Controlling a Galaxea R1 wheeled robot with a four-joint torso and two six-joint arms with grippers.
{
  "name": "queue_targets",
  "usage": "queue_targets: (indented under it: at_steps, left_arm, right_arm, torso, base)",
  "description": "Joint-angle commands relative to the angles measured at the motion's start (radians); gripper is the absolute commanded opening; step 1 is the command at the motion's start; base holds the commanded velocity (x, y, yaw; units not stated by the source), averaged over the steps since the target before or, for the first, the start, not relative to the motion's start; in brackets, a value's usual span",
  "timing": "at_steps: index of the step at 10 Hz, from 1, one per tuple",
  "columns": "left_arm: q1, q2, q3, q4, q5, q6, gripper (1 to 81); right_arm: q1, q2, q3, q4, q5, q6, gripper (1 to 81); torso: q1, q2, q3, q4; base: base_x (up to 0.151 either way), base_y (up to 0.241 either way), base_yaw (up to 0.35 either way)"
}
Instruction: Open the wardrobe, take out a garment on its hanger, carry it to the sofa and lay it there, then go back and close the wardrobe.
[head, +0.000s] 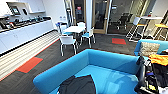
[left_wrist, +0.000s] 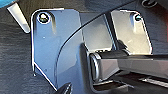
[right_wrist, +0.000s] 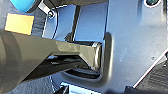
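Neither end effector's state can be told from the wrist views. The garment (head: 77, 85) lies spread on the sofa (head: 105, 62) seat, directly below the head camera.

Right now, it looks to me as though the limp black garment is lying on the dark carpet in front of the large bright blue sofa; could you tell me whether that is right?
Not quite. The limp black garment is lying on the wide seat of the large bright blue sofa, not on the dark carpet; the head view shows blue upholstery around it.
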Motion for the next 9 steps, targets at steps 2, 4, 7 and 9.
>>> queue_targets:
  at_steps: [2, 4, 7, 9]
  left_arm:
    - [-0.014, 0.000, 0.004, 0.001, 0.075, 0.004, 81.1]
    - [-0.014, -0.001, 0.003, 0.003, 0.075, 0.004, 81.1]
    - [-0.014, 0.000, 0.003, 0.005, 0.077, 0.004, 81.1]
    - [-0.014, 0.000, 0.004, 0.005, 0.077, 0.005, 81.1]
  right_arm:
    - [-0.004, 0.019, -0.014, -0.008, -0.057, -0.001, 81.1]
    - [-0.003, 0.036, -0.040, -0.008, -0.057, -0.002, 81.1]
    - [-0.003, 0.044, -0.054, -0.008, -0.057, -0.004, 81.1]
    - [-0.003, 0.044, -0.054, -0.008, -0.057, -0.004, 81.1]
  torso:
    - [0.000, -0.001, 0.000, 0.000]
    - [0.000, -0.001, 0.000, 0.000]
    - [0.000, -0.001, 0.000, 0.000]
    - [0.000, -0.002, 0.000, 0.000]
  base:
    - [-0.097, 0.000, 0.000]
    - [-0.106, 0.000, 0.000]
    - [-0.106, 0.000, 0.000]
    - [-0.090, 0.000, 0.000]
